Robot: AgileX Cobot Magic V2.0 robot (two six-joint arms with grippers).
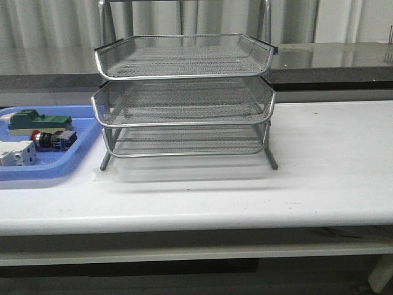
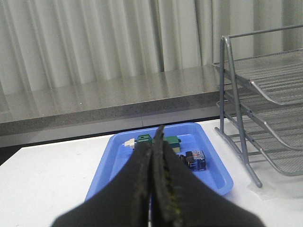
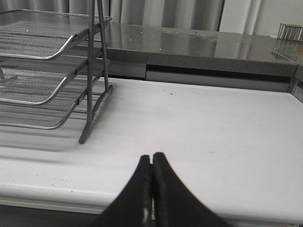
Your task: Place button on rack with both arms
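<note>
The button [image 1: 54, 139], red-headed with a blue-black rear block, lies on its side in the blue tray [image 1: 73, 161] at the table's left; its blue block [image 2: 196, 160] also shows in the left wrist view. The three-tier wire rack [image 1: 184, 98] stands mid-table, its side [image 2: 265, 118] showing in the left wrist view and its frame [image 3: 92, 90] in the right wrist view. My left gripper [image 2: 156, 137] is shut and empty, well short of the tray. My right gripper [image 3: 152, 157] is shut and empty over the table's near edge, right of the rack. Neither arm shows in the front view.
A green-topped block [image 1: 37, 120] and a white terminal block [image 1: 16, 152] share the blue tray [image 2: 118, 165] with the button. A dark stone ledge [image 1: 331, 58] runs behind the white table [image 1: 319, 160]. Curtains hang at the back.
</note>
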